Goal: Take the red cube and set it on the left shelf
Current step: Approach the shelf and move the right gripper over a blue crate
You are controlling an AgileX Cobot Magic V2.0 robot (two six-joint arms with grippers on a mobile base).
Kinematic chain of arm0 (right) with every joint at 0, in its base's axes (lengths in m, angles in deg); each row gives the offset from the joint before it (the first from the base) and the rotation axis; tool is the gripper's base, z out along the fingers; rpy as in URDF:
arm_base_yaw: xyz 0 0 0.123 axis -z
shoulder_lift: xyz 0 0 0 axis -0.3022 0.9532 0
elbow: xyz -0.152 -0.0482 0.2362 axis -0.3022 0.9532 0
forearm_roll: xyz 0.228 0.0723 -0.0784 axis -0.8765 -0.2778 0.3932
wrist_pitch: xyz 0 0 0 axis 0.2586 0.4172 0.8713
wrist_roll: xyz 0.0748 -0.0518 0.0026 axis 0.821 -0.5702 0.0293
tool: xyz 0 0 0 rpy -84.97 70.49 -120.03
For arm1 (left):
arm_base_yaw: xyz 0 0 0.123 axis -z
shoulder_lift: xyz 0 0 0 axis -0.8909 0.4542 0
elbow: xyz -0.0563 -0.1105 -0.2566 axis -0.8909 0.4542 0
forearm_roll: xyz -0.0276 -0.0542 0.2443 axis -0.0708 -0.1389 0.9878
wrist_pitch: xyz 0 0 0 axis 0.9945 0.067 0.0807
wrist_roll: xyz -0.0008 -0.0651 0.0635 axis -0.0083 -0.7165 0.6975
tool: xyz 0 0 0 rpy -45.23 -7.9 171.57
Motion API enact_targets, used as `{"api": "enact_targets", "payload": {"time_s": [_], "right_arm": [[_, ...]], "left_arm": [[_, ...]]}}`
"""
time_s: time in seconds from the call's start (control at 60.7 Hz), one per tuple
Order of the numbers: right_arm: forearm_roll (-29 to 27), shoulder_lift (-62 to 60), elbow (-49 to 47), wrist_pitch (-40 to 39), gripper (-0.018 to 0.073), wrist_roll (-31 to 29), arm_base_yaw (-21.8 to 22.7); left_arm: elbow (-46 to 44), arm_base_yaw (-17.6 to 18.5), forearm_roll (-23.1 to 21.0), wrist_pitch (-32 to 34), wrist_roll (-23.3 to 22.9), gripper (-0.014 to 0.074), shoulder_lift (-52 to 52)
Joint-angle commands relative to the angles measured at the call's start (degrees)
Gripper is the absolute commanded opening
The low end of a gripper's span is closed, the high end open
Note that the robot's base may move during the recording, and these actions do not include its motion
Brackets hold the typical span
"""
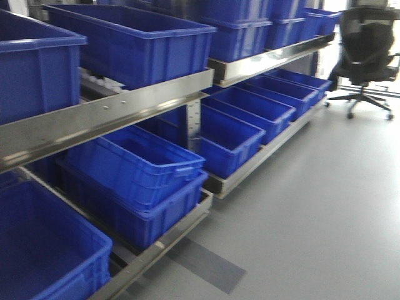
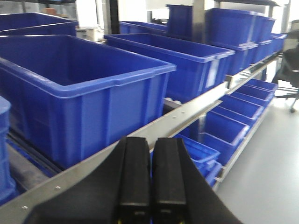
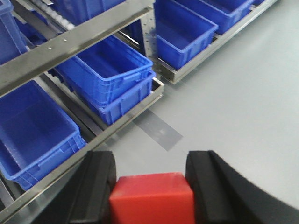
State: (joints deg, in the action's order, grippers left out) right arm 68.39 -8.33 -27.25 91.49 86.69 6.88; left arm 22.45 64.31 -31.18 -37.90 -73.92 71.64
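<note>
The red cube (image 3: 152, 198) sits between the two black fingers of my right gripper (image 3: 152, 161), which is shut on it above the grey floor. The left shelf (image 1: 119, 109) is a steel rack with a riveted front rail and rows of blue crates (image 1: 134, 40); it fills the left of the front view and lies up and left of the right gripper in the right wrist view, as the rail (image 3: 70, 44). My left gripper (image 2: 150, 144) is shut with nothing in it, its tips just short of the shelf's front rail (image 2: 187, 116).
Blue crates (image 3: 105, 77) fill the lower tier near the floor. A black office chair (image 1: 369, 53) stands at the far right on the grey floor (image 1: 312, 219). A darker patch (image 3: 156, 128) marks the floor by the rack's base.
</note>
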Motion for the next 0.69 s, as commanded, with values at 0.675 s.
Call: {"api": "enact_targets", "payload": {"time_s": [0.675], "right_arm": [[0.2,0.0,-1.4,-4.7,0.0056,-0.3,-0.2]], "left_arm": [[1.4,0.2,0.0,4.7,0.0,0.0101,-0.9]]}}
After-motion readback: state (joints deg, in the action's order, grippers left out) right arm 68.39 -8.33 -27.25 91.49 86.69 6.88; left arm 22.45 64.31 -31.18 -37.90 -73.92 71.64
